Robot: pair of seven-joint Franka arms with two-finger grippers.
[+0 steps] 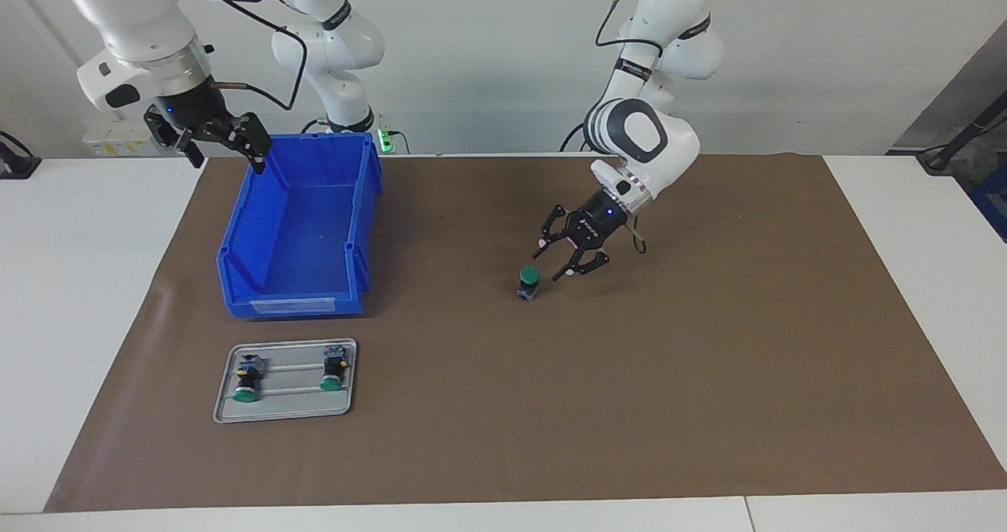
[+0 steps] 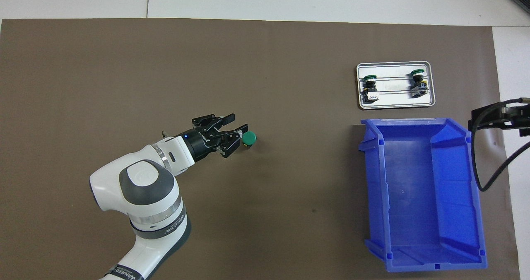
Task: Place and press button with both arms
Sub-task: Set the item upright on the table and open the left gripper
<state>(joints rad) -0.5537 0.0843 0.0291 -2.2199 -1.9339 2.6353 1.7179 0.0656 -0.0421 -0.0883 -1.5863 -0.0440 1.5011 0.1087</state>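
The button (image 1: pixel 528 282) stands upright on the brown mat (image 1: pixel 708 374) near the middle of the bench (image 1: pixel 94 296), green cap uppermost, its grey-blue base on the mat; the overhead view shows only the round cap (image 2: pixel 249 138) from above. The left gripper (image 1: pixel 552 260) hangs low over the mat just beside the button, toward the left arm's end of the bench, and is apart from it: a strip of mat shows between the fingertips (image 1: pixel 558 277) and the cap in the facing view. Its jaws stand spread and hold nothing. In the overhead view the same gripper (image 2: pixel 239 127) points at the button from the left arm's side, its nearer fingertip close to the cap. The right gripper (image 1: pixel 224 154) is raised over the rim of the blue bin (image 1: pixel 236 268) at the end farthest from the robots, at the right arm's end of the bench; its jaws are spread and empty, and that arm waits. In the overhead view only part of it (image 2: pixel 503 116) shows at the picture's edge, beside the bin (image 2: pixel 374 197). The bin holds nothing visible. Farther from the robots than the bin, just beside it, a grey metal tray (image 1: pixel 224 406) lies flat on the mat and carries two more buttons (image 1: pixel 246 381) (image 1: pixel 333 370), each lying on its side with the green cap pointing away from the robots.
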